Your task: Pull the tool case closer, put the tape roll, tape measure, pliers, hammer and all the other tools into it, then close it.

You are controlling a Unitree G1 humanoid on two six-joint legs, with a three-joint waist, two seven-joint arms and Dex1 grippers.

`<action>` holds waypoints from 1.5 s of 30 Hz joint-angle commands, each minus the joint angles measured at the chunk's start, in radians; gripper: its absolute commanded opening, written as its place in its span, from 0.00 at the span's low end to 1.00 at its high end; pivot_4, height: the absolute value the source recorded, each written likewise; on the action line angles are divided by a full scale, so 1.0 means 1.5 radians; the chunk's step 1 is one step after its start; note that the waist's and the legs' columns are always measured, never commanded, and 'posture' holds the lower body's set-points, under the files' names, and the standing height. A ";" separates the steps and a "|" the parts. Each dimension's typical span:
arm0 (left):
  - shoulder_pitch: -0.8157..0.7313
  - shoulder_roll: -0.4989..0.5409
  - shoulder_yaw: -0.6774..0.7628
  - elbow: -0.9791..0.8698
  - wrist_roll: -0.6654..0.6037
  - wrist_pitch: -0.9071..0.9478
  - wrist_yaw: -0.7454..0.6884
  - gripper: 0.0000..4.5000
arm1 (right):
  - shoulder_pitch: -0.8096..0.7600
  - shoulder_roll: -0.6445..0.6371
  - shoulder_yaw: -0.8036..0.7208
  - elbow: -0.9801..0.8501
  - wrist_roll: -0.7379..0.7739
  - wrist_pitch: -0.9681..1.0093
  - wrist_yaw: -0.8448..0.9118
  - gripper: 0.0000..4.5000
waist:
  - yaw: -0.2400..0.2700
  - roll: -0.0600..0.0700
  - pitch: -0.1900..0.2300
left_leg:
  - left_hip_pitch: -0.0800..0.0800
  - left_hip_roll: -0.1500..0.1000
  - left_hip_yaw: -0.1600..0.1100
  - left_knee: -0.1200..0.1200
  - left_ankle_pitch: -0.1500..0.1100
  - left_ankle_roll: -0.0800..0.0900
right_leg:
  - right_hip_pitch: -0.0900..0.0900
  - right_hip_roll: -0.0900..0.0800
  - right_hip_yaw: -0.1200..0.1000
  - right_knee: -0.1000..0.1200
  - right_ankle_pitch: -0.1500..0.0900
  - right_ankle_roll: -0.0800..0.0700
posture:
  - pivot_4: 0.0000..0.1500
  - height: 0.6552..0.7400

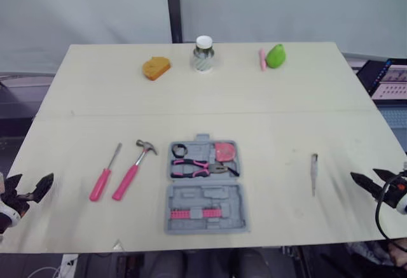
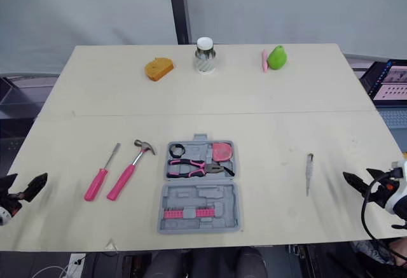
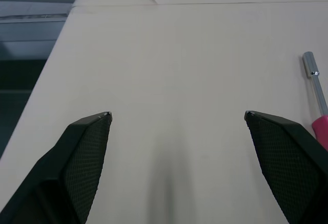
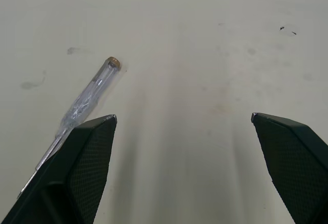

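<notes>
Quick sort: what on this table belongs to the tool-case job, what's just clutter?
Job: tool case, hammer, pink screwdriver, clear-handled screwdriver; already in the case: pliers, tape measure, tape roll.
Lying about: orange object, white-lidded jar, green object, pink stick beside it.

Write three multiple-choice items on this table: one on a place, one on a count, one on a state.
1. Where does the hammer lie relative to the tool case? A inside it; B left of it, on the table; C behind it.
2. How many pink-handled tools lie left of the case? A one; B three; C two.
3. The case is: A open; B shut; C standing on edge.

1 B: the hammer rests on bare table to its left.
2 C: just the hammer and the screwdriver.
3 A: both halves lie flat, with the pliers showing inside.
</notes>
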 commanded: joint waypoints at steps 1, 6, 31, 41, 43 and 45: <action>0.008 -0.001 -0.024 -0.063 -0.003 0.010 -0.005 0.99 | 0.032 -0.001 -0.010 -0.068 0.004 -0.004 -0.015 0.99 | 0.001 0.000 0.000 | 0.000 0.000 0.000 0.000 0.000 0.000 | 0.000 0.000 0.000 0.000 0.000 0.000 | 1.00 1.00; -0.040 0.024 -0.094 -0.174 -0.030 0.056 -0.042 0.99 | 0.075 0.053 -0.017 -0.218 0.009 0.037 -0.116 0.99 | 0.005 0.000 0.000 | 0.000 0.000 0.000 0.001 0.000 0.000 | 0.000 0.000 0.000 0.001 0.000 0.000 | 1.00 1.00; -0.320 -0.070 -0.644 -0.306 0.067 -0.054 -0.282 0.99 | 0.137 0.372 0.134 -0.538 -0.116 0.170 -0.538 0.99 | 0.003 0.004 -0.001 | -0.001 -0.001 0.001 0.002 0.000 0.000 | -0.003 0.001 0.003 0.005 0.000 0.000 | 1.00 1.00; -0.331 -0.094 -0.634 -0.276 0.086 -0.080 -0.271 1.00 | 0.128 0.387 0.124 -0.519 -0.123 0.166 -0.567 0.49 | 0.004 0.004 -0.001 | -0.001 -0.001 0.000 0.002 0.000 0.000 | -0.003 0.001 0.003 0.006 0.000 0.000 | 1.00 1.00; -0.334 -0.101 -0.630 -0.272 0.090 -0.087 -0.266 1.00 | 0.127 0.387 0.123 -0.515 -0.124 0.163 -0.570 0.25 | 0.004 0.004 -0.001 | -0.001 -0.001 0.000 0.002 0.000 0.000 | -0.003 0.001 0.003 0.006 0.000 0.000 | 1.00 1.00; -0.335 -0.106 -0.628 -0.269 0.093 -0.095 -0.262 1.00 | 0.127 0.387 0.122 -0.511 -0.124 0.160 -0.573 0.03 | 0.003 0.004 -0.001 | -0.001 -0.001 0.000 0.002 0.000 0.000 | -0.003 0.000 0.003 0.006 0.000 0.000 | 1.00 1.00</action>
